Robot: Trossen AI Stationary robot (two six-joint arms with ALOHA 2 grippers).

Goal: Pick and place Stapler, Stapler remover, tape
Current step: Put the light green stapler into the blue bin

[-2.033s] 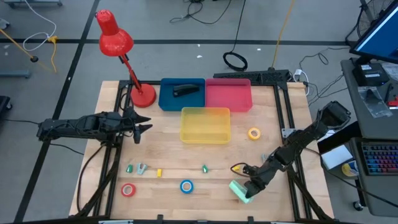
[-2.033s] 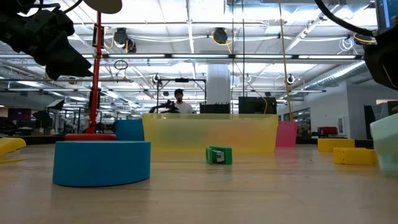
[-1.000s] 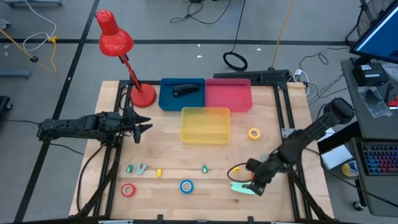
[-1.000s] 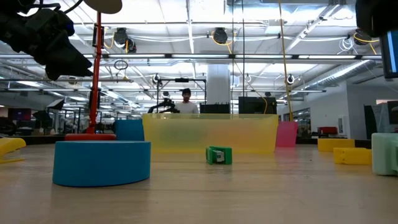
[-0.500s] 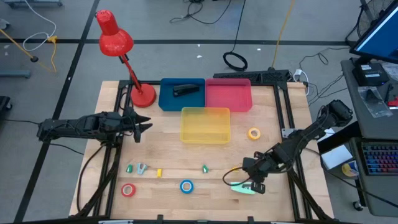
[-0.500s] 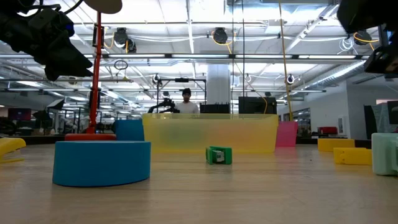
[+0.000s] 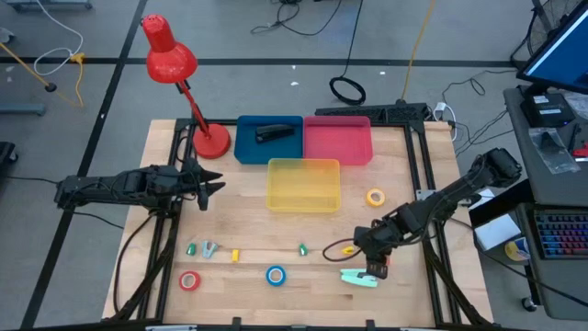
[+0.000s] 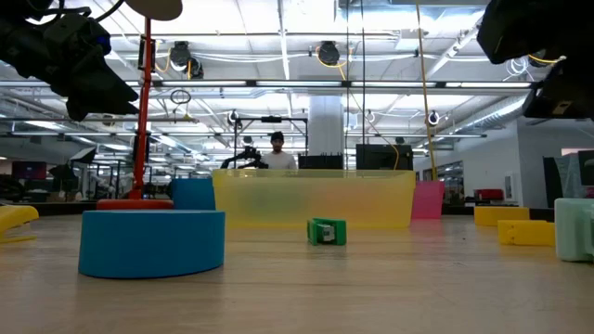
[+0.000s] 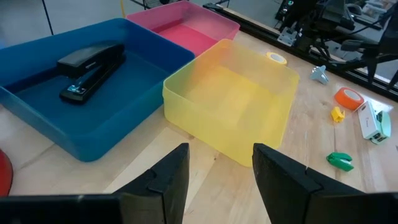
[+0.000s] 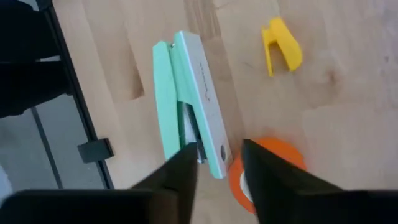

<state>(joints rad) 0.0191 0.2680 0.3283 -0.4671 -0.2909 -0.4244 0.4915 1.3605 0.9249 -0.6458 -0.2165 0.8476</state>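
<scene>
A mint-green stapler (image 7: 358, 279) (image 10: 189, 93) lies on its side on the table near the front right. My right gripper (image 7: 372, 268) (image 10: 217, 177) hovers open over one end of it, a finger on either side and apart from it. An orange tape roll (image 7: 348, 249) (image 10: 277, 155) and a yellow stapler remover (image 10: 283, 53) lie close by. A black stapler (image 7: 272, 134) rests in the blue bin (image 7: 246, 147). Red (image 7: 189, 280), blue (image 7: 276, 275) and yellow (image 7: 375, 197) tape rolls lie flat on the table. My left gripper (image 7: 213, 187) (image 9: 221, 180) waits open at the left.
A yellow bin (image 7: 303, 184) stands mid-table, with a pink bin (image 7: 337, 140) behind it. A red desk lamp (image 7: 209, 140) stands at the far left. Small stapler removers (image 7: 192, 248) (image 7: 302, 248) lie along the near part of the table.
My right gripper has gone a little toward the bins above the mint stapler, and its wrist has rolled. The stapler was tipped up and now lies flat.
</scene>
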